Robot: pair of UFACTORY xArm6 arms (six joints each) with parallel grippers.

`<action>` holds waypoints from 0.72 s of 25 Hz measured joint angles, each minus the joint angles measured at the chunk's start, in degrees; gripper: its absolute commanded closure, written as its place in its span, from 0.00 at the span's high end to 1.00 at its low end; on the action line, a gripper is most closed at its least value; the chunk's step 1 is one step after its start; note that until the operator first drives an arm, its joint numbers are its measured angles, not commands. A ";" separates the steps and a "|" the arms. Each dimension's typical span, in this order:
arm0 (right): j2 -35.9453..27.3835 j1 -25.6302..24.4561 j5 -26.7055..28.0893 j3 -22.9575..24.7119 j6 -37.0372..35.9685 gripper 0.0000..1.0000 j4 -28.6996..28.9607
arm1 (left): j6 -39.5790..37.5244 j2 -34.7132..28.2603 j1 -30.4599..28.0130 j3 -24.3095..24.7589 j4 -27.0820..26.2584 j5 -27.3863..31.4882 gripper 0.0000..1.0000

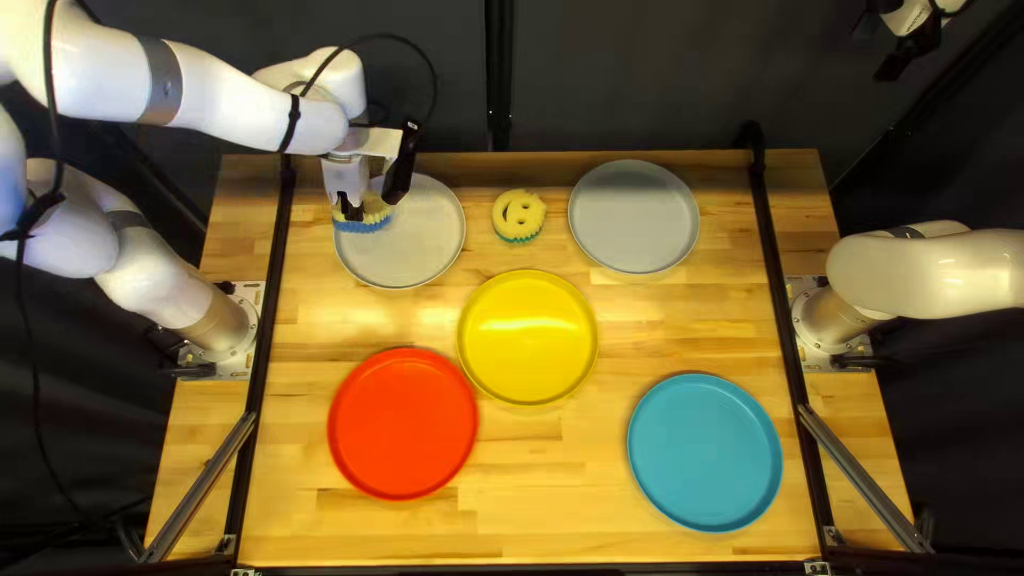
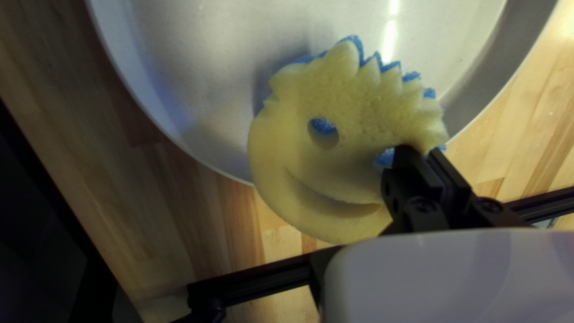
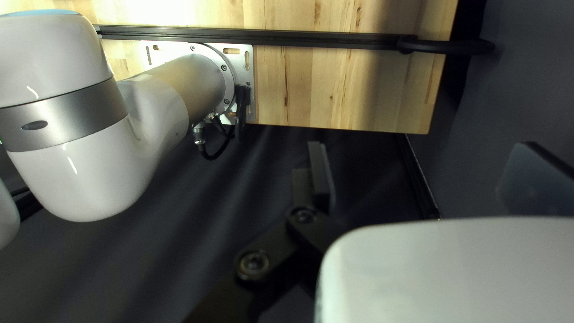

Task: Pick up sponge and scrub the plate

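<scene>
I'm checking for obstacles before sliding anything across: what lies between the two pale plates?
A yellow smiley sponge with a green underside lies there, as the top left view shows.

Strong light falls on the pale wooden table [image 1: 565,480], glaring white near its middle, while the dark cloth curtain [image 1: 640,64] sits dim behind. Small highlights dot the shiny yellow round plate [image 1: 528,336]. In the left wrist view, a bright streak crosses the pale grey round plate [image 2: 197,72], and the yellow-and-blue smiling-face sponge [image 2: 287,155] casts a soft shadow. The right wrist view shows washed-out wood above deep gloom
</scene>
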 measured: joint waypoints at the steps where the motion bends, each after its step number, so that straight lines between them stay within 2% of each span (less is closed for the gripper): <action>1: 0.00 0.00 0.00 0.00 0.00 1.00 0.00 | 0.36 0.05 -0.34 0.26 -0.09 -0.45 0.00; 9: 0.00 0.00 0.00 0.00 0.00 1.00 0.00 | 3.45 1.18 -4.33 2.54 -2.57 -4.24 0.00; 18: 0.00 0.00 0.00 0.00 0.00 1.00 0.00 | 3.91 -7.12 -10.78 9.36 -5.50 -4.67 0.00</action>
